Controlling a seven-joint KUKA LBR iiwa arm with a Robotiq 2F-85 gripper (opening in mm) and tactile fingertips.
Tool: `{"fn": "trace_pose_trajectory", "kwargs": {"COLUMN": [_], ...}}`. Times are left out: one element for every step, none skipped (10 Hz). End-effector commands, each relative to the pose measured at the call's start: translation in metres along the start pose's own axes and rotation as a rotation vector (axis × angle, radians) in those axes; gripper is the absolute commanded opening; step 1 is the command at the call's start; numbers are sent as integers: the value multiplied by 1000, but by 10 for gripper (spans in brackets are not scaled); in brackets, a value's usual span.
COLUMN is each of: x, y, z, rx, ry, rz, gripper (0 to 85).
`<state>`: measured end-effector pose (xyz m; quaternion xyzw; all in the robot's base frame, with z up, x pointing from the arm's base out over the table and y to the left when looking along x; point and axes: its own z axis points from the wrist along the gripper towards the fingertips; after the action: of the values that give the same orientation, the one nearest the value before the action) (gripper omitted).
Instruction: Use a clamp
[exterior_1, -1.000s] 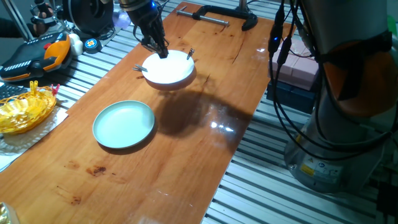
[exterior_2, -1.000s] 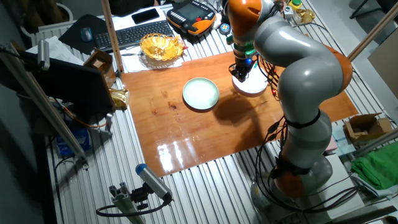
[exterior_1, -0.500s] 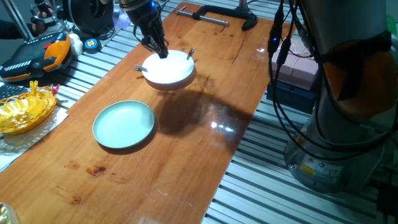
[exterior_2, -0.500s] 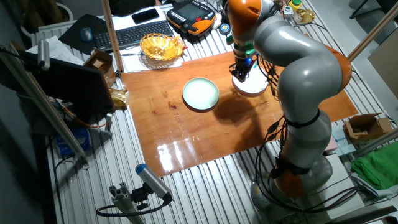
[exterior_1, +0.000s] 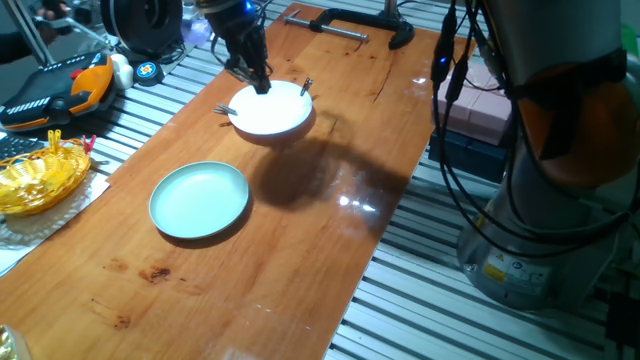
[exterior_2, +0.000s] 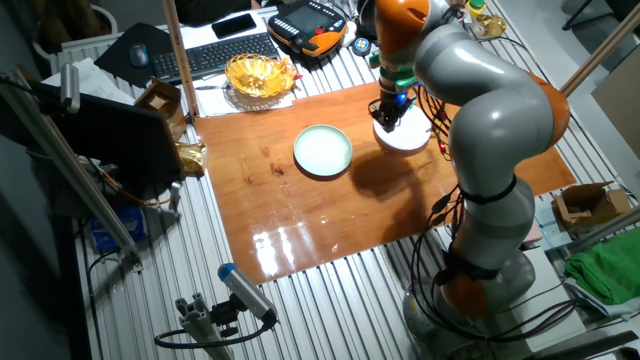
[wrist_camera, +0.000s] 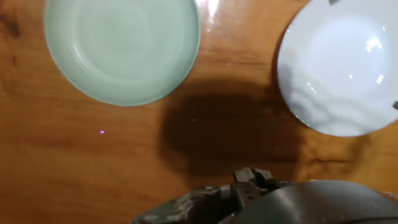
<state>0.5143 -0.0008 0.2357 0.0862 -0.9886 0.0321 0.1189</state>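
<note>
We see two clamps, both tiny, dark grey metal clips with thin handles. One clamp (exterior_1: 307, 87) stands upright on the far right rim of the white plate (exterior_1: 272, 112); the other clamp (exterior_1: 221, 110) sits at the plate's left rim, its handles pointing outward over the table (exterior_1: 300, 230). They are too small for us to tell their jaws.

There are two plates. The white one looks empty inside apart from the clips on its rim. The pale green plate (exterior_1: 199, 200) lies nearer the front, apart from the white one, and holds nothing.

Our one tool (exterior_1: 262, 85) hangs at the white plate's far left rim, between the two clips; its dark fingers point down, and they are closed, at most on something thin.

One large black bar clamp (exterior_1: 350, 24) lies at the table's far end.
</note>
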Motion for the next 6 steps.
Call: {"fn": "trace_pose_trajectory", "kwargs": {"x": [0, 0, 0, 0, 0, -1], "y": [0, 0, 0, 0, 0, -7], "z": [0, 0, 0, 0, 0, -2], "rx": [77, 101, 104, 101, 71, 40], "ry": [1, -5, -18, -30, -39, -46], "rz": [54, 77, 92, 103, 104, 95], "gripper": [7, 7, 7, 7, 7, 7]}}
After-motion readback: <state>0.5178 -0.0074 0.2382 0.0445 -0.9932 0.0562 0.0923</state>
